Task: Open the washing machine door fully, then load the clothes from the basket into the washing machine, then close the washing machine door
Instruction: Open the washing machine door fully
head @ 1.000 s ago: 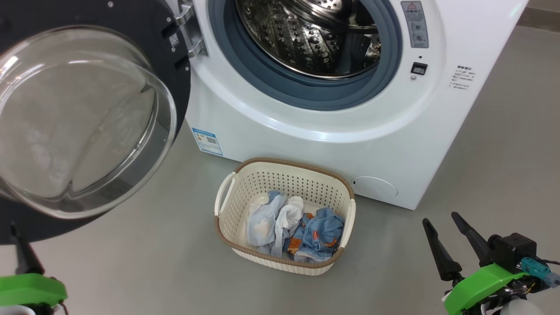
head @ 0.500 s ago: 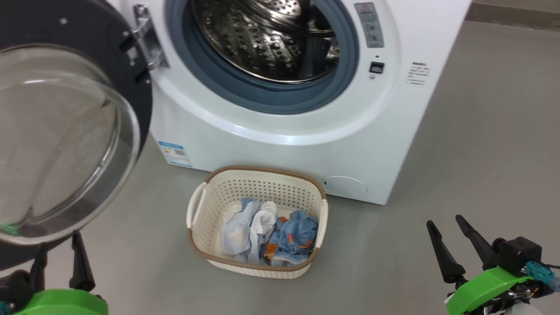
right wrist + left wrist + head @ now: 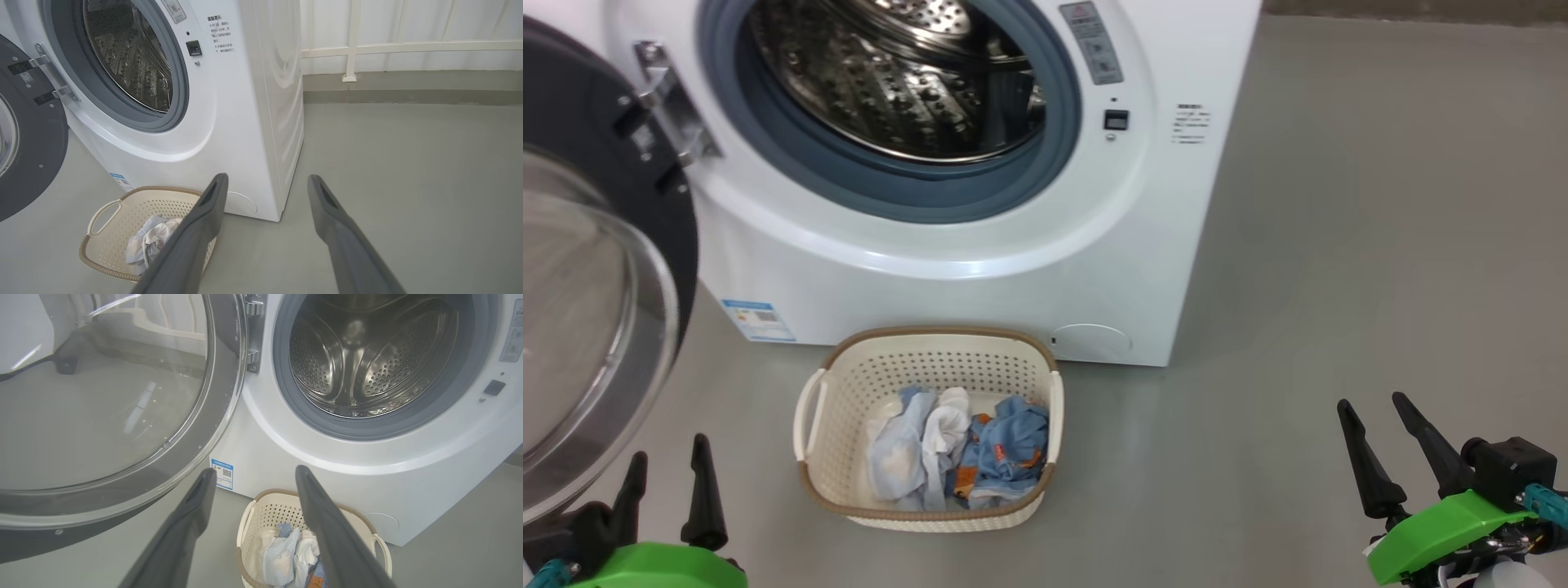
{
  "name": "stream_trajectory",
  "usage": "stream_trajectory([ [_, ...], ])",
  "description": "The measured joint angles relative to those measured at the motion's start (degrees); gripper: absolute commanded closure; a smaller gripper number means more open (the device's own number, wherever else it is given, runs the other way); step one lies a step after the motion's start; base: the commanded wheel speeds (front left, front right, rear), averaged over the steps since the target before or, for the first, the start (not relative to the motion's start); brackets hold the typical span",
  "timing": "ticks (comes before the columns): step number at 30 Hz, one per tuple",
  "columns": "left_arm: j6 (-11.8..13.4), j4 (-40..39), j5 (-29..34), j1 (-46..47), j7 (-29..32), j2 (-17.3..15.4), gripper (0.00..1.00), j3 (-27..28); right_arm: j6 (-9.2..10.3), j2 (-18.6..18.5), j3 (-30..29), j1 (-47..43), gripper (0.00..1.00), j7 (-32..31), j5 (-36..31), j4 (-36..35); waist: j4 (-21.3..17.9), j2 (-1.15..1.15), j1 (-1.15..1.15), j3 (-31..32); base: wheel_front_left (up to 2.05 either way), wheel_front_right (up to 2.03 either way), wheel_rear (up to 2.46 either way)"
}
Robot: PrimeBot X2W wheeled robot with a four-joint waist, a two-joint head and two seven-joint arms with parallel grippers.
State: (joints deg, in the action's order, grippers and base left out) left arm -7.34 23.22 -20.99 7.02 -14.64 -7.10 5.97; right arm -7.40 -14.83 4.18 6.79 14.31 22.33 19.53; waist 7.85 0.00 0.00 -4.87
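Door: washing machine door (image 3: 572,114) hangs wide at my left, so I judge the drum (image 3: 890,82) reachable.
Clothes: clothes (image 3: 956,445) heaped in basket (image 3: 931,333), just before washing machine (image 3: 980,286).
Left gripper (image 3: 666,456): spread, empty, beside door.
Right gripper (image 3: 1372,404): spread, empty, well apart from basket.

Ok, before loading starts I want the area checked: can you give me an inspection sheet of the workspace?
Surface: smooth grey floor.
Job's things: washing machine door swung open at the left; washing machine with no garments visible in its drum; basket on the floor before it, clothes inside.
Clutter: nothing seen.
Grippers: left gripper and right gripper open, holding nothing.
Cables: teal connector at the right wrist.
Surroundings: white railing along the wall.
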Motion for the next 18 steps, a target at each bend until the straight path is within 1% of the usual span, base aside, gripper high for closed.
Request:
stream_trajectory([
  [9,0.0,0.0,-2.1,0.0,0.0,-1.4,0.0,-3.8,0.0,0.3,-0.8,0.0,0.0,0.0,0.0,-0.2,-4.2,0.0,0.0,0.0,0.0,0.0,0.0],
  [18,0.0,-0.1,-4.5,-0.1,0.0,-2.4,0.0,-6.8,0.0,0.4,-1.7,0.0,0.0,0.0,0.0,-0.5,-7.2,0.0,0.0,0.0,0.0,0.0,0.0],
])
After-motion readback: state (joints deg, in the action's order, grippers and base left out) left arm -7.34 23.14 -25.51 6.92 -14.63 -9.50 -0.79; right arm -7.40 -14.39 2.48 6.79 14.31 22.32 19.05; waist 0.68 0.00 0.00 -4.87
